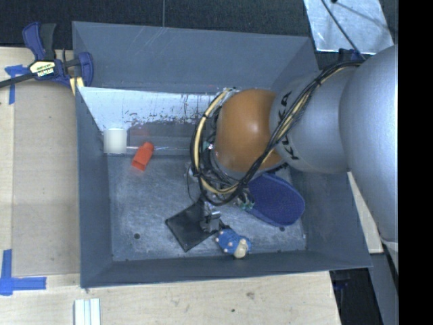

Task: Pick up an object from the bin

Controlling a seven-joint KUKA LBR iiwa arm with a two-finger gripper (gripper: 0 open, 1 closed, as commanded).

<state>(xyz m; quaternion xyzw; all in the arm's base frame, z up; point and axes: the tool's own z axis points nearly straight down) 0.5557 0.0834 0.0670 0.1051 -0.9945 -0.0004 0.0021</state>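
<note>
Arm's hand (211, 215) hangs low in the grey bin (95, 202), apparently touching the flat black square piece (189, 229) under it; whether it is spread or pinching cannot be told; a blue-and-cream toy (232, 244) lies just beside the hand; a blue oval pad (279, 200) near; an orange block (142, 156) well apart.

One camera looks steeply down into the bin (189, 59) from nearby.
</note>
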